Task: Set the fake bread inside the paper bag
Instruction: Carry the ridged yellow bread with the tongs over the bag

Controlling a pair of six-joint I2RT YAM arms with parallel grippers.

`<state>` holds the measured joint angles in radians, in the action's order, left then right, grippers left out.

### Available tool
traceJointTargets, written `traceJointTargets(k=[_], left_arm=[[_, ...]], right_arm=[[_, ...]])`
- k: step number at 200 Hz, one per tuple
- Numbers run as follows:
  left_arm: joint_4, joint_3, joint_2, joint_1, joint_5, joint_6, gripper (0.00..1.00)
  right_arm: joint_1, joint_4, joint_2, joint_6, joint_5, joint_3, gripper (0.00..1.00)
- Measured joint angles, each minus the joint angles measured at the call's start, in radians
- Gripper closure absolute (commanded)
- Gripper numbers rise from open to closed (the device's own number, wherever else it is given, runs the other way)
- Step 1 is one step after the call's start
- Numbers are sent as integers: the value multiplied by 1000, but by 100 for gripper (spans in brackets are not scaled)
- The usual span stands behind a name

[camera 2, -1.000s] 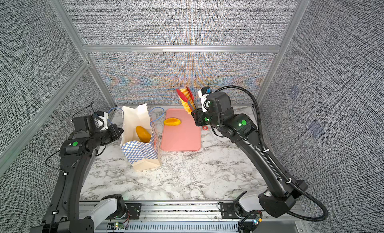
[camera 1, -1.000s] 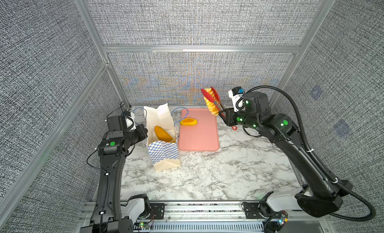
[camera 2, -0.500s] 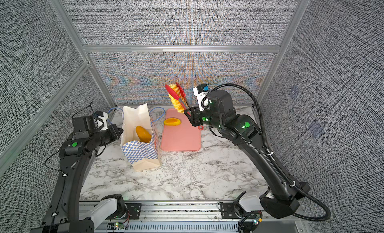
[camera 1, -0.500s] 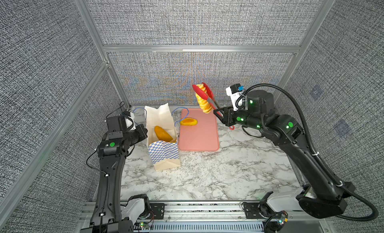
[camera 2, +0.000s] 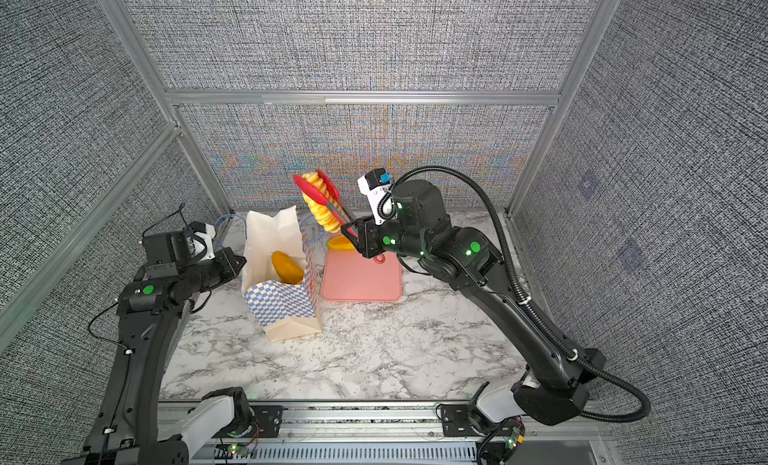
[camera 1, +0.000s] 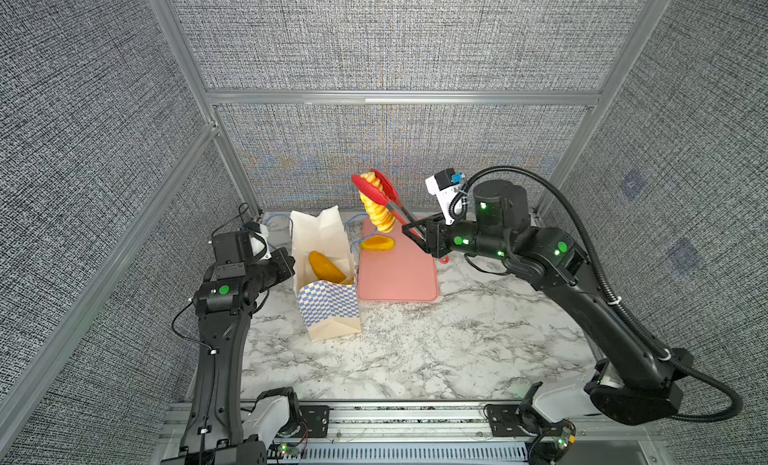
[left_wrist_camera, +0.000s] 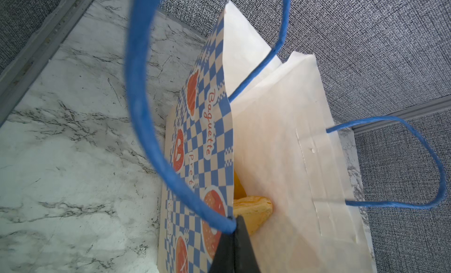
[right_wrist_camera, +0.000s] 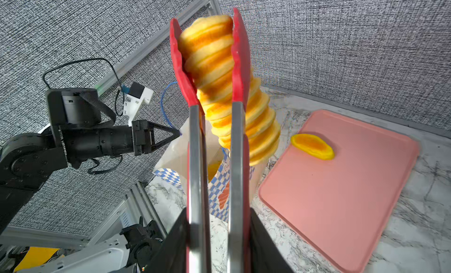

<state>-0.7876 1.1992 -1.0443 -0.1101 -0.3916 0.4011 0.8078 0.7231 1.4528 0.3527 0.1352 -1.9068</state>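
Right wrist view: right gripper (right_wrist_camera: 219, 240) squeezes red tongs (right_wrist_camera: 238, 64) high on the probably soft, light ridged roll (right_wrist_camera: 210, 52); closed left gripper (right_wrist_camera: 177, 134) pinches paper bag (camera 1: 328, 313) at its ten o'clock.

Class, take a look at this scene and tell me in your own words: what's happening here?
The right gripper holds red tongs, which clamp a striped roll raised above the pink tray's far end, close to the paper bag. The left gripper is shut on the bag's rim by a blue handle, holding its mouth open. Two pieces of bread already lie in the bag; a small orange piece lies on the tray.
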Motion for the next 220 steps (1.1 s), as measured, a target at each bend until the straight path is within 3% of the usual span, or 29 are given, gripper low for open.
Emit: traceJointTargets(k=[140, 220], left_arm=[[-1, -5, 10, 0, 0, 3, 100], [-1, -14, 13, 0, 0, 3, 100]], right_arm=[[119, -48, 164, 32, 43, -107, 64], [129, -117, 206, 97, 56, -54, 64]])
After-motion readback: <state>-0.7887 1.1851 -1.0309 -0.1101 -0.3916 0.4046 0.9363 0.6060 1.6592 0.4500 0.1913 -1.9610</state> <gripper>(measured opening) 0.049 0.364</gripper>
